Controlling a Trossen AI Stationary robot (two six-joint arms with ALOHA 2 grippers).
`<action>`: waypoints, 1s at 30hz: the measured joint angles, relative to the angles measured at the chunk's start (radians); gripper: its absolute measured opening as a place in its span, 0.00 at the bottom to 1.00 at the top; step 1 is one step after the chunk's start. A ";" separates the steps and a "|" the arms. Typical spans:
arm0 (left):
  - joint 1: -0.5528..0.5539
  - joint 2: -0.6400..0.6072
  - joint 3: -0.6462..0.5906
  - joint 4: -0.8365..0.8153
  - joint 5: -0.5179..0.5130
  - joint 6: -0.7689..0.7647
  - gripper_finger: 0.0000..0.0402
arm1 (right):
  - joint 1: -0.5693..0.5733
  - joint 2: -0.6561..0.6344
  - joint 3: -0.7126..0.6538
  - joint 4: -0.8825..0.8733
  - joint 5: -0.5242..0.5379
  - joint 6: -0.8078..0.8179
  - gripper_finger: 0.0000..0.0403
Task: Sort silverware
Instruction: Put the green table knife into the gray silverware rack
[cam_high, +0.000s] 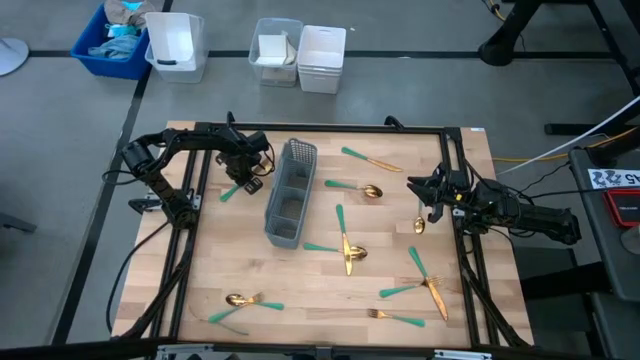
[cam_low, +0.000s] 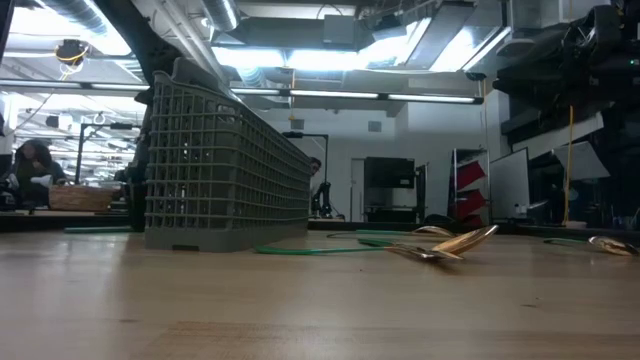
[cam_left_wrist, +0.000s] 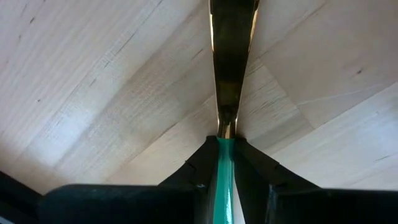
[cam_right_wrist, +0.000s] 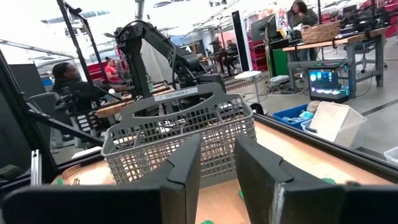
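My left gripper (cam_high: 246, 178) points down at the table's far left, just left of the grey mesh caddy (cam_high: 290, 195), and is shut on one piece of silverware (cam_left_wrist: 230, 68) with a gold head and a teal handle (cam_high: 232, 192). My right gripper (cam_high: 428, 196) waits open at the table's right side, level and facing the caddy (cam_right_wrist: 180, 134), with nothing between its fingers. Several more pieces of silverware lie flat on the wood: a fork (cam_high: 370, 160), a spoon (cam_high: 358, 187), a crossed pair (cam_high: 345, 248) and others near the front edge. My left gripper pinches the piece between its two fingers at the top of the teal handle (cam_left_wrist: 224, 152), right where it meets the gold neck. The fingers come from above, pointing down, and lie across the piece. It lies level; whether it is clear of the wood I cannot tell.
The caddy (cam_low: 220, 160) stands lengthwise left of the table's middle. Loose spoons (cam_low: 445, 245) lie right of it, and a small gold spoon (cam_high: 420, 226) lies close below my right gripper. A black frame (cam_high: 330, 128) runs round the table. Bins (cam_high: 300, 55) stand on the floor beyond.
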 joint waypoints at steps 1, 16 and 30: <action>0.000 0.000 0.000 0.000 0.000 0.000 0.10 | 0.000 0.000 0.000 0.000 0.000 0.000 0.25; 0.010 -0.078 -0.002 0.004 0.004 0.004 0.10 | 0.000 0.000 0.000 0.000 0.000 -0.001 0.25; 0.010 -0.196 0.000 -0.003 0.004 0.004 0.10 | 0.000 0.000 0.000 0.000 0.000 -0.001 0.25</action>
